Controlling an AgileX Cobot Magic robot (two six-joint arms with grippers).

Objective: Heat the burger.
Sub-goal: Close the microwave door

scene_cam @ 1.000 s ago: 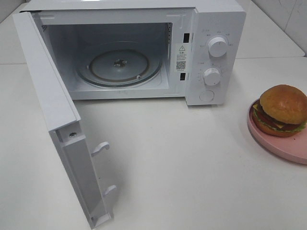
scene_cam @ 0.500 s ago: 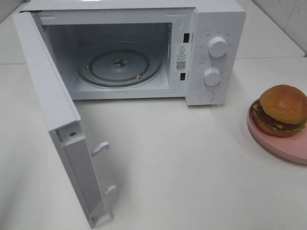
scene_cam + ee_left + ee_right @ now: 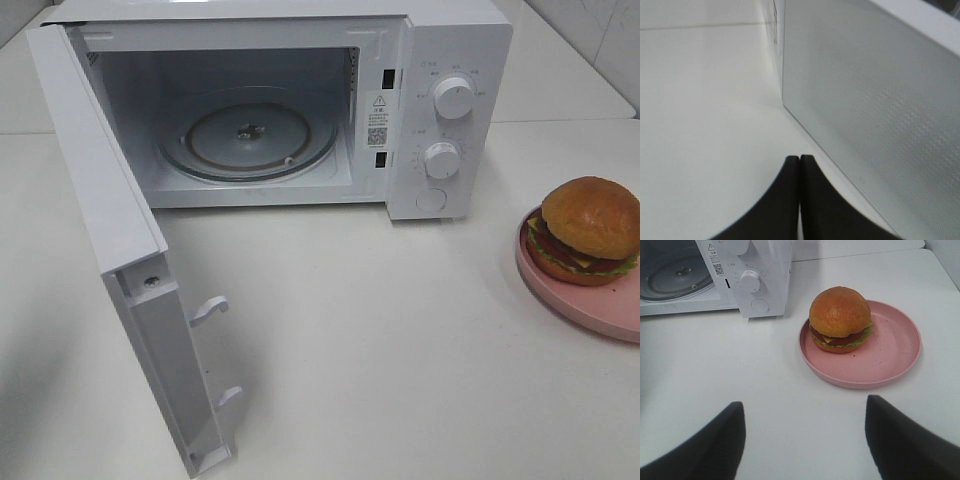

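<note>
- Burger (image 3: 840,319) is sitting on pink plate (image 3: 890,357), ahead of R gripper (image 3: 805,440), well apart from it, nothing touching it.
- R gripper is standing wide open, empty; its two dark fingers (image 3: 710,445) are hanging over bare white table (image 3: 790,405), w/ burger lying beyond the gap between them.
- L gripper (image 3: 799,165) is showing fingertips pressed together, shut on nothing, hovering high over table just beside the perforated face of microwave door (image 3: 880,110).
- Burger is looking glossy: golden-brown domed bun on top, dark patty under it, red + yellow layers, green lettuce poking out at the edge, bun base below. Sitting upright, toward the plate's microwave-side rim, not centred.
- In high view burger (image 3: 588,230) and plate (image 3: 590,305) are lying at far R of table, right of microwave (image 3: 450,110), apart from it.
- Microwave door (image 3: 110,250) is hanging wide open to the L; glass turntable (image 3: 250,135) is showing inside, bare.
- Two white knobs (image 3: 455,98) are sitting on the front panel.
</note>
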